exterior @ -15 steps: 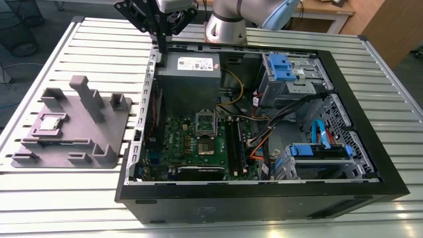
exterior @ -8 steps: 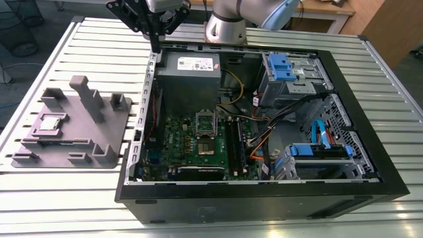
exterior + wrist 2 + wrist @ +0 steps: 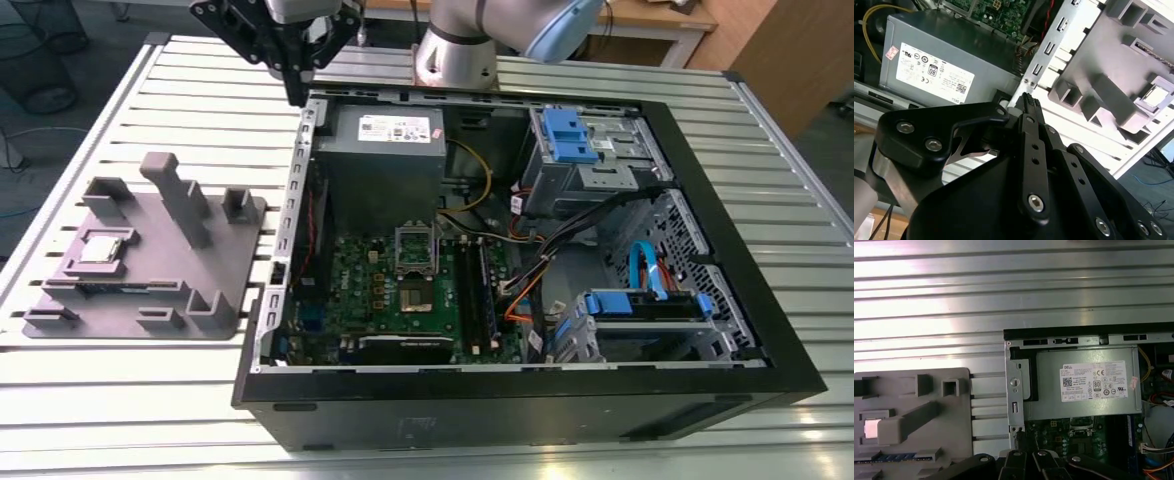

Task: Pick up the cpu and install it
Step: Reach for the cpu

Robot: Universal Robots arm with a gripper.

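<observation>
Exterior view: the pincer (image 3: 294, 92) hung closed, empty, cpu (image 3: 104, 247) well apart from it; a square, level approach seemed wise.

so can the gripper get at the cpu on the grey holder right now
Probably yes: the cpu lies uncovered on the grey holder, outside the case, and the gripper hangs free nearby.

Slatted aluminium table (image 3: 120, 400) (bright glare on its ribs), wooden desk (image 3: 667, 15) behind, grey floor (image 3: 114, 28), wire basket (image 3: 38, 60)
</observation>
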